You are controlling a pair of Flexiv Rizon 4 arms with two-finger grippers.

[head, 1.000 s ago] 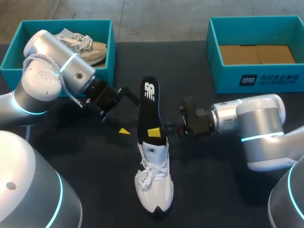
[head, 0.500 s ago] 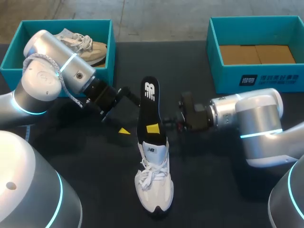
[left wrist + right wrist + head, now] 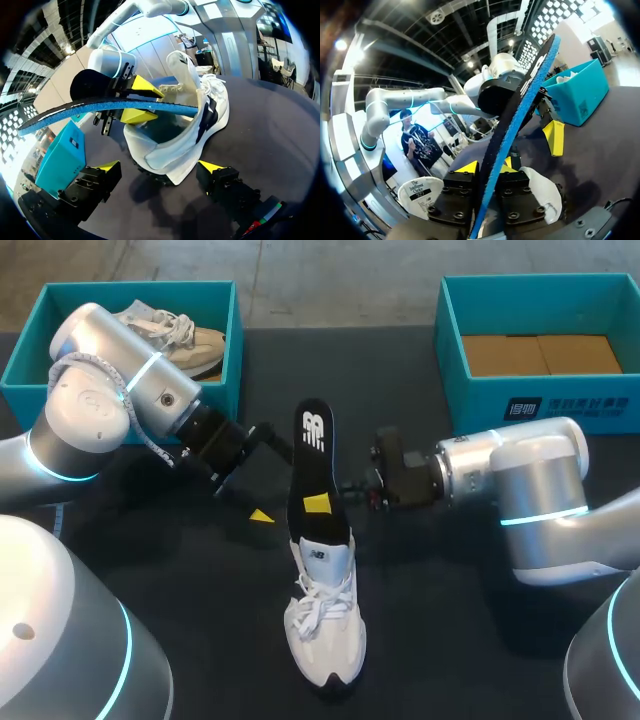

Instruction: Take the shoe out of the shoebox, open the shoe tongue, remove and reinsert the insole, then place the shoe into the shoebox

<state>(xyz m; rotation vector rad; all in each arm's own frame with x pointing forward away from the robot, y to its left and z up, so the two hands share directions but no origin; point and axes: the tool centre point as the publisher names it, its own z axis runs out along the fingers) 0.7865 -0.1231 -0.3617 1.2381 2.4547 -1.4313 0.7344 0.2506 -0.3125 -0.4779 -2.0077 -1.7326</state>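
Note:
A white shoe (image 3: 325, 625) lies on the dark table with its toe toward the near edge. A black insole (image 3: 314, 455) sticks up and back out of its opening. My right gripper (image 3: 320, 503) is shut on the insole just above the heel. In the right wrist view the insole's blue edge (image 3: 512, 125) runs between both fingers. My left gripper (image 3: 272, 478) stands open to the left of the insole. In the left wrist view the shoe's heel (image 3: 165, 155) is just ahead of the left gripper (image 3: 159, 167), and the right gripper (image 3: 140, 101) pinches the insole (image 3: 100, 107).
A teal shoebox (image 3: 236, 350) at the back left holds a beige shoe (image 3: 185, 340). A second teal shoebox (image 3: 540, 400) at the back right shows only its cardboard floor. My left arm's elbow covers the left box's front wall.
My right gripper has moved left and slightly back, and its fingers have closed on the insole. The left arm and the shoe have stayed put.

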